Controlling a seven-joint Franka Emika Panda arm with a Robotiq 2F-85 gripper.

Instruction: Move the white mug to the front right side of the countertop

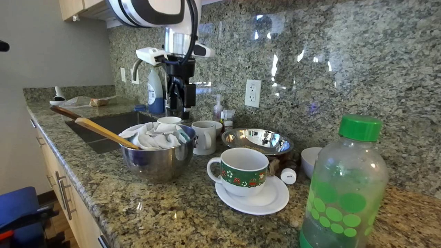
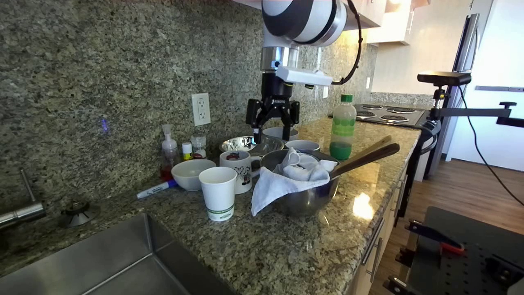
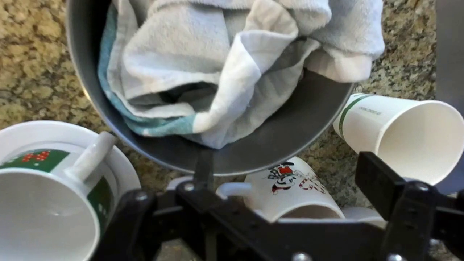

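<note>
The white mug [image 1: 204, 137] stands upright on the granite countertop [image 1: 162, 213], beside the metal bowl. In another exterior view the mug [image 2: 237, 169] shows a cartoon print and its handle points toward the bowl. In the wrist view the mug [image 3: 290, 188] appears below and between the fingers, its lower part partly behind the gripper. My gripper [image 2: 271, 137] is open and empty, pointing down above the group of cups. It also shows edge-on in an exterior view [image 1: 179, 112] and in the wrist view [image 3: 289, 162]. No finger visibly touches the mug.
A metal bowl [image 1: 158, 163] holds a towel and wooden utensils. A paper cup [image 2: 218, 196], white bowl [image 2: 191, 174], shiny bowl [image 1: 256, 141], green-rimmed cup [image 1: 244, 172] on a saucer and green-capped bottle [image 1: 344, 193] surround the mug. The sink [image 2: 123, 262] is close by.
</note>
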